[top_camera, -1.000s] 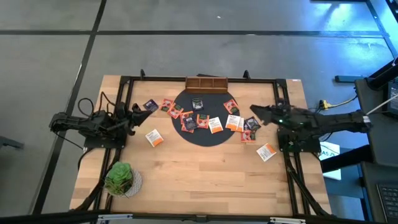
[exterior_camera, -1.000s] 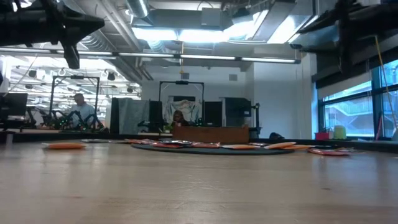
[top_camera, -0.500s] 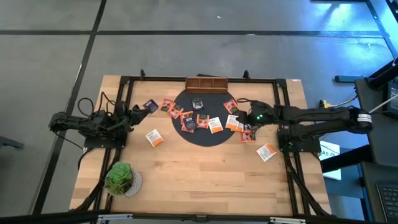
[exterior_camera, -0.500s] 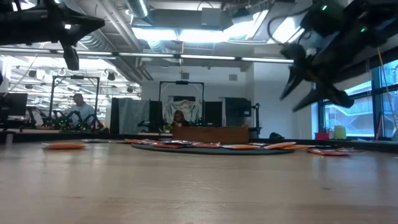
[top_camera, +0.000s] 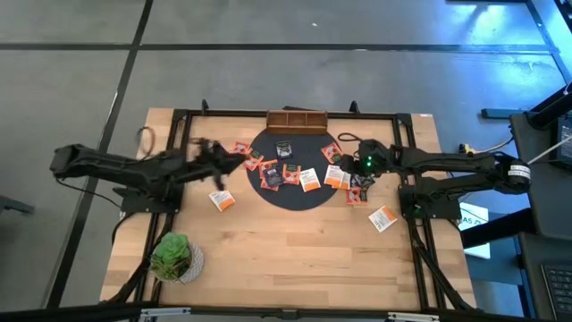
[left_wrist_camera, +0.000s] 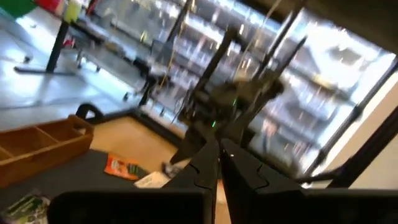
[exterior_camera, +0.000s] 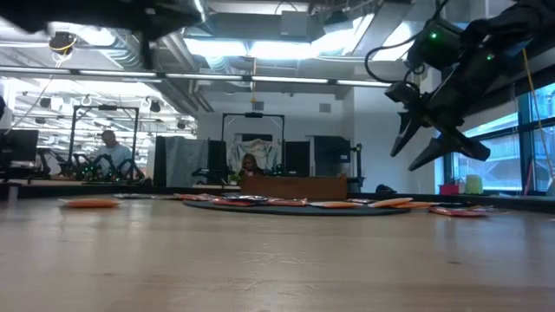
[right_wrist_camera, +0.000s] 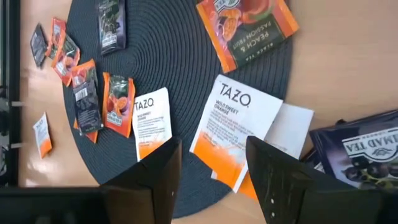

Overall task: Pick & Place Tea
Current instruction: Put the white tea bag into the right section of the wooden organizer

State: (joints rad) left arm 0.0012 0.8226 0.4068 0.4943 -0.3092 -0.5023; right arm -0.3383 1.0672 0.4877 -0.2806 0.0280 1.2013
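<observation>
Several small tea packets, orange, white, red and dark, lie flat on and around the black round mat (top_camera: pixel 290 183). My right gripper (top_camera: pixel 342 164) hangs open above the mat's right edge, slanting down. In its wrist view a white and orange packet (right_wrist_camera: pixel 233 127) lies below the gap between its fingers (right_wrist_camera: pixel 214 180), untouched. In the low view it (exterior_camera: pixel 406 158) is well clear of the table. My left gripper (top_camera: pixel 234 161) is shut on nothing, reaching level above the packets at the mat's left edge; its shut fingertips (left_wrist_camera: pixel 217 167) face the right arm.
A wooden divided box (top_camera: pixel 297 119) stands at the mat's far edge. A green leafy plant (top_camera: pixel 172 255) sits near the front left corner. Single packets lie off the mat at the left (top_camera: pixel 221 199) and right (top_camera: pixel 382 217). Bare wood stretches along the near side.
My right gripper has swung toward the table's left, sunk and tipped downward over the mat's right edge. In the last half second my left gripper has risen and reached toward the mat, staying shut. No packet has moved.
</observation>
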